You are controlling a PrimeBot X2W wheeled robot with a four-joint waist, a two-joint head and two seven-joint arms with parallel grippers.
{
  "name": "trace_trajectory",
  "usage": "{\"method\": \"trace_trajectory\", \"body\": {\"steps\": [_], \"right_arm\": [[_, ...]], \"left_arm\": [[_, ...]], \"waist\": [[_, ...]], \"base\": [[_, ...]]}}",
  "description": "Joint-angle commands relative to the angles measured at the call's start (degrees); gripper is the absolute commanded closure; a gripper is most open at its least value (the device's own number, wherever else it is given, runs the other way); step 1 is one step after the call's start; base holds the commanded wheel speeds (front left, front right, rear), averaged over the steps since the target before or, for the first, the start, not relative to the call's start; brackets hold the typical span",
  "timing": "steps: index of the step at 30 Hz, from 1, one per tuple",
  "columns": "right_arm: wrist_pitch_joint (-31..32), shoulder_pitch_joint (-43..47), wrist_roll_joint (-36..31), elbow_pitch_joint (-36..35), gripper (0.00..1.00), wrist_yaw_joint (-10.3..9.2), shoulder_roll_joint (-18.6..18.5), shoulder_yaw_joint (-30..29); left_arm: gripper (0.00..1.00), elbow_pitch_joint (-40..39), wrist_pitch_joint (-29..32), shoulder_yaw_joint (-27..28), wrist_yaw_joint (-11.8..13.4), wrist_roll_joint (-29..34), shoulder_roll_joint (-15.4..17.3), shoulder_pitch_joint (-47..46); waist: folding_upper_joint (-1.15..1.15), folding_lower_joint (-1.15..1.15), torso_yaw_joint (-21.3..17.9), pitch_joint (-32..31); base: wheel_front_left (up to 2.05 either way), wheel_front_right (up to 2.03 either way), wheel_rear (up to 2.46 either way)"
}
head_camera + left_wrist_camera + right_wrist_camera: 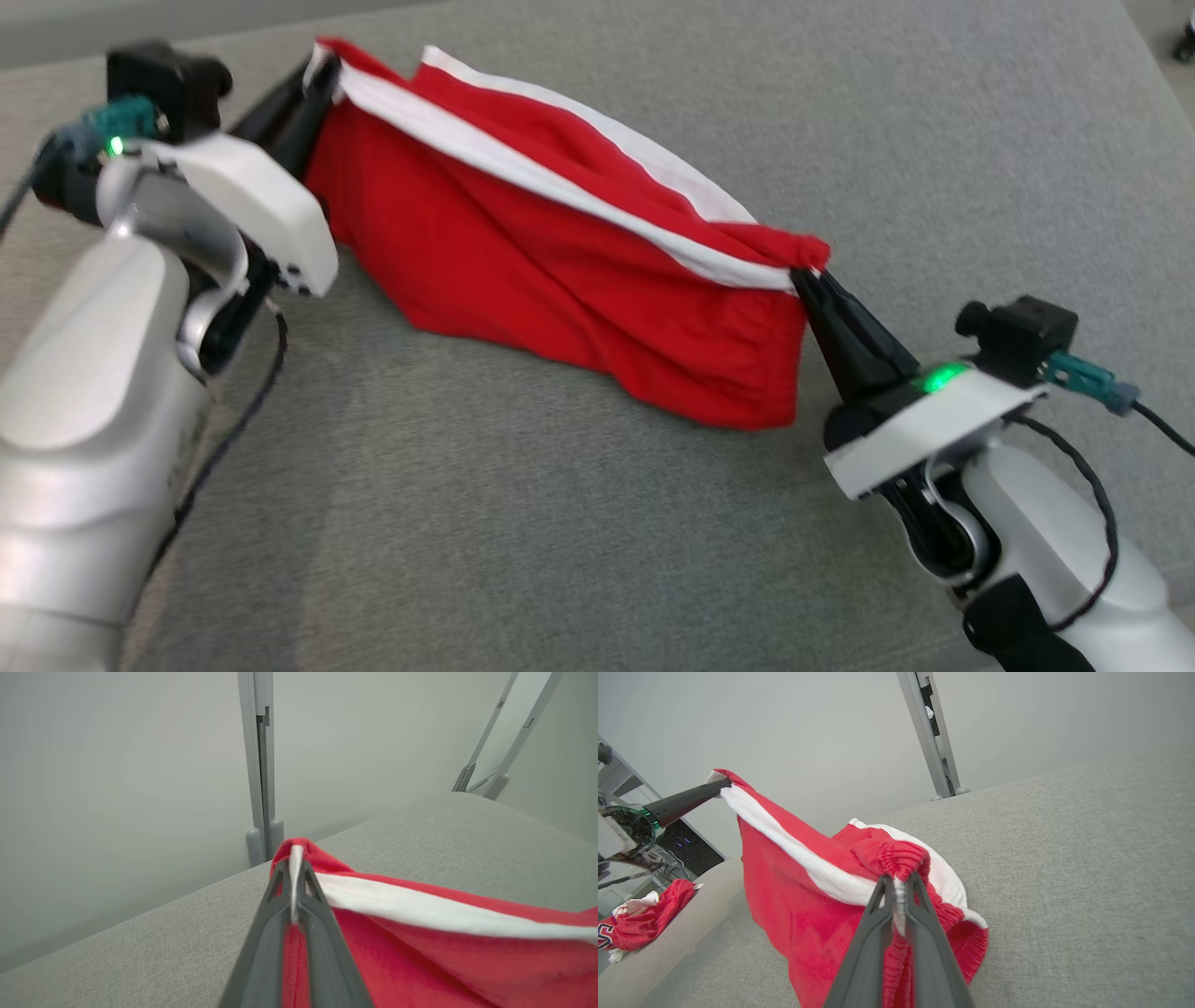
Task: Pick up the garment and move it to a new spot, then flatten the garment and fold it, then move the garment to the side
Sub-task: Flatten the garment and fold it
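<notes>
Nearest the lens, noted pale left forearm point(84, 401) at lower left. Found grey fabric surface point(597, 541) carrying the work. Found red garment point(560, 271) lifted and stretched between both grippers over surface centre, sagging mid-span; lower hem at or just above surface, contact not determinable. Noted white band point(523, 168) along its upper edge. Recorded left gripper point(316, 79) pinched tight on one end of band, toward far left corner. Recorded right gripper point(810, 280) clamped likewise on bunched opposite end, toward right edge. Logged second red cloth point(644, 919) crumpled at a surface edge, well apart.
</notes>
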Motion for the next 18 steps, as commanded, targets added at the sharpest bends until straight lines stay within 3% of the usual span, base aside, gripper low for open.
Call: {"method": "trace_trajectory", "body": {"steps": [1, 13, 14, 15, 16, 18], "right_arm": [[-0.5, -2.0, 0.3, 0.9, 1.0, 0.02, 0.7, 0.4], [-1.2, -10.1, -1.5, 7.5, 1.0, 0.02, 6.4, 0.1], [-1.2, -10.4, -1.9, 7.9, 0.96, 0.02, 6.7, 0.2], [-1.2, -10.7, -2.0, 8.1, 0.51, 0.02, 7.0, 0.0], [-1.2, -10.7, -2.1, 8.3, 0.0, 0.02, 7.3, -0.2], [-1.2, -10.3, -2.3, 8.3, 0.0, 0.02, 7.5, -0.5]], "left_arm": [[1.0, 1.6, 0.3, -0.4, -0.5, 0.4, 0.4, -2.7], [1.0, 18.2, -2.8, -5.0, -1.3, 2.9, -0.1, -16.9], [1.0, 19.4, -3.1, -5.5, -1.4, 3.2, 0.0, -17.4], [0.65, 20.2, -4.1, -5.6, -1.4, 3.2, 0.0, -18.1], [0.0, 21.1, -4.9, -5.7, -1.3, 3.0, -0.1, -18.6], [0.0, 22.9, -6.5, -6.3, -1.4, 3.0, -0.4, -18.5]], "waist": [[0.0, 0.01, -3.5, 3.7], [0.0, 0.01, -7.7, 8.0], [0.0, 0.01, -7.8, 8.1], [0.0, 0.01, -8.0, 8.1], [0.0, 0.01, -8.0, 8.1], [0.0, 0.01, -7.8, 7.8]], "base": [[0.0, 0.0, 0.0], [0.0, 0.0, 0.0], [0.0, 0.0, 0.0], [0.0, 0.0, 0.0], [0.0, 0.0, 0.0], [0.0, 0.0, 0.0]]}}
